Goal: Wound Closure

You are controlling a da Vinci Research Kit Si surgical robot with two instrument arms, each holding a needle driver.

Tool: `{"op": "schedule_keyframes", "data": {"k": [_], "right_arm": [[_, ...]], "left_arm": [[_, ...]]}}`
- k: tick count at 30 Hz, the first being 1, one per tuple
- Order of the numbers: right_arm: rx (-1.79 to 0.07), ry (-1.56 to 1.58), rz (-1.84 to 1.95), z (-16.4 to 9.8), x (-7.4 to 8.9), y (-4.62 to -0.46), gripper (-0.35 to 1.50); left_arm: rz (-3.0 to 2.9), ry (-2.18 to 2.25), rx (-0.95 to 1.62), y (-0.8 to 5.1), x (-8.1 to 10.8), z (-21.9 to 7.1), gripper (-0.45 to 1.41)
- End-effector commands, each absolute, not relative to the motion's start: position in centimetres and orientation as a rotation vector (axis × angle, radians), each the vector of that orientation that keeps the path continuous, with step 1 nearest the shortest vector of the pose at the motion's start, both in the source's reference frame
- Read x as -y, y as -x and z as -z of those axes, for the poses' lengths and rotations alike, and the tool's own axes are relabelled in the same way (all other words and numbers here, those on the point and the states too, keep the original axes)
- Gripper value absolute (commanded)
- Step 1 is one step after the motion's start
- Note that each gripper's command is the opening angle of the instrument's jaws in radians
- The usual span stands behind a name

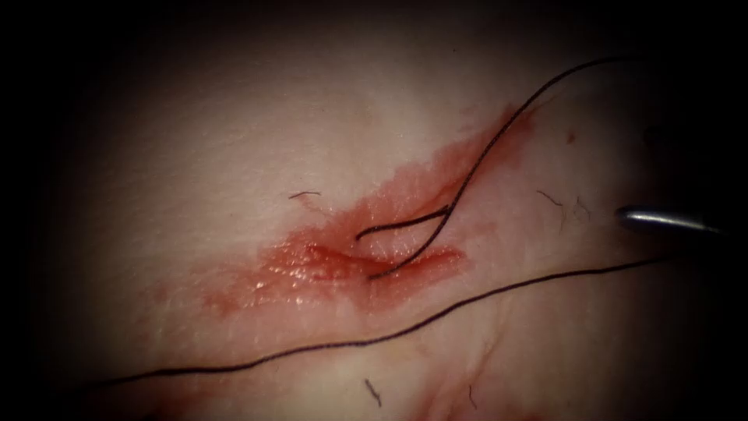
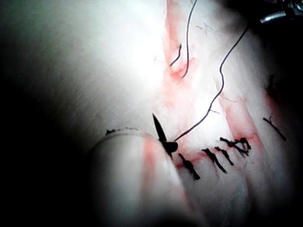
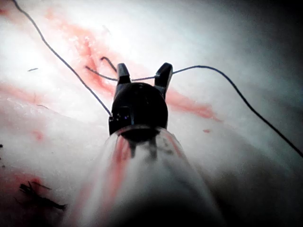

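Glossy wet tissue (image 1: 234, 156), matt dark thread (image 1: 499, 292), shiny metal tool tip (image 1: 662, 220)

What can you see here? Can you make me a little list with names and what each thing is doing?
tissue: has an open cut, with red fluid around it
thread: two ends lie at the cut; a long strand crosses the tissue below it in the endoscope view
right pincer: open, thread passes between its jaws, holds nothing
left pincer: thread reaches its tip; a hold cannot be told
stitches: a row of dark ones beside the left pincer
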State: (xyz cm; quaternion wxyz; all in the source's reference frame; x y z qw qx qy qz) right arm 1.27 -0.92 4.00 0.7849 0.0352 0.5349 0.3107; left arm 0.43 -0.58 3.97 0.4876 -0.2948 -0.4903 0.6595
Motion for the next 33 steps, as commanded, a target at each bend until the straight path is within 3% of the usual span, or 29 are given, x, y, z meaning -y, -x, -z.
{"op": "schedule_keyframes", "data": {"k": [1,2,4,5,8,13,18,21,24,28,33], "right_arm": [[-1.148,-0.065,-0.679,-4.0,0.8,-1.31,1.09],[-1.147,-0.065,-0.680,-4.0,0.8,-1.30,1.11],[-1.147,-0.065,-0.680,-4.0,0.8,-1.28,1.11],[-1.147,-0.065,-0.679,-4.1,0.8,-1.28,1.11],[-1.148,-0.064,-0.678,-4.1,0.8,-1.28,1.13],[-1.147,-0.063,-0.678,-4.1,0.8,-1.29,1.13],[-1.147,-0.057,-0.679,-4.1,0.9,-1.34,1.13],[-1.146,-0.054,-0.679,-4.1,0.9,-1.37,1.13],[-1.146,-0.051,-0.679,-4.1,0.9,-1.39,1.13],[-1.145,-0.048,-0.680,-4.1,0.9,-1.41,1.13],[-1.148,-0.065,-0.698,-4.1,0.9,-1.35,1.16]], "left_arm": [[-1.602,0.713,1.186,-0.37,0.6,-4.0,-0.45],[-1.643,0.749,1.173,-0.35,0.6,-4.1,0.07],[-1.731,0.826,1.146,-0.32,0.5,-4.1,0.64],[-1.795,0.882,1.129,-0.29,0.5,-4.1,0.88],[-1.888,0.973,1.095,-0.23,0.3,-4.0,1.21],[-1.997,1.148,0.865,-0.09,-0.4,-3.6,1.23],[-1.922,1.352,0.499,0.24,-1.0,-3.3,1.11],[-1.825,1.438,0.487,0.53,-0.9,-3.4,1.06],[-1.786,1.470,0.442,0.88,-0.7,-3.5,0.84],[-1.763,1.506,0.483,1.50,-0.7,-3.8,0.84],[-1.712,1.543,0.569,2.55,-0.7,-4.2,0.27]]}}
